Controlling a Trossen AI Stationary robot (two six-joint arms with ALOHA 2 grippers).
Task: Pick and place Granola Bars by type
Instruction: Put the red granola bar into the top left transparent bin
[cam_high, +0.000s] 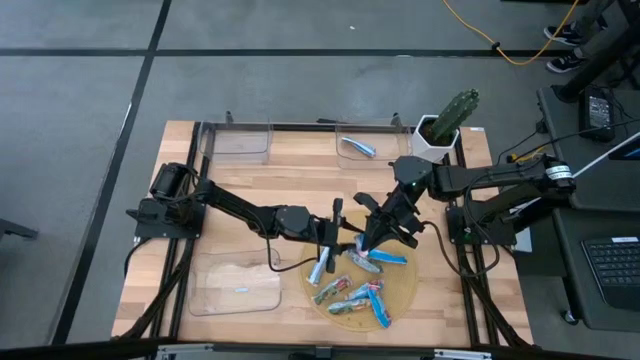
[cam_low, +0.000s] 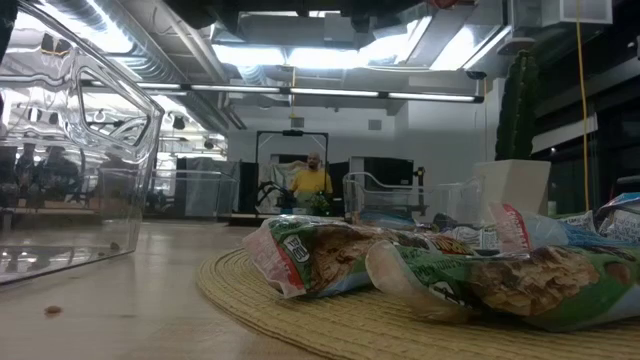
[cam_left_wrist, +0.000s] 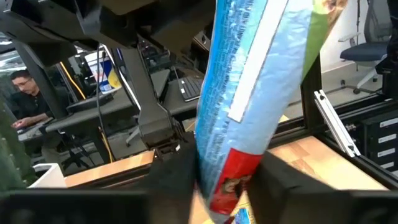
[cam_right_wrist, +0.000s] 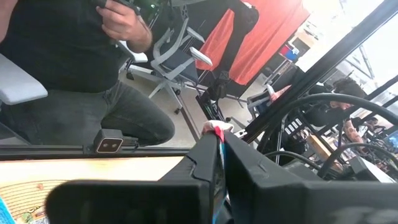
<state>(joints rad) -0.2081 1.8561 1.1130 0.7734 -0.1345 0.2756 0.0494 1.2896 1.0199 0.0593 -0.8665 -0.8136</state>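
Note:
A blue granola bar with a red-printed end hangs upright over the round woven mat, between my two grippers. My left gripper reaches in from the table's left and is shut on the bar's lower end. My right gripper comes from the right and is shut on the same bar higher up. Several other bars, blue and green, lie flat on the mat. One blue-and-white bar lies across the mat's left rim. My left gripper pinches the bar's red-printed lower end between its two fingers, which come level from the table's left and lie across the bar. The bar rises from them, tilted a little, clear of the mat. My right gripper has the thin wrapper squeezed edge-on between its shut fingers, with a pink-red tip showing past them. It comes roughly level from the table's right. The left wrist view cuts off the bar's top, so how far along the bar it holds does not show.
Clear plastic trays stand at the far left, at the far middle with one bar inside, and at the near left. A cactus in a white pot is at the far right corner. People sit beyond the table.

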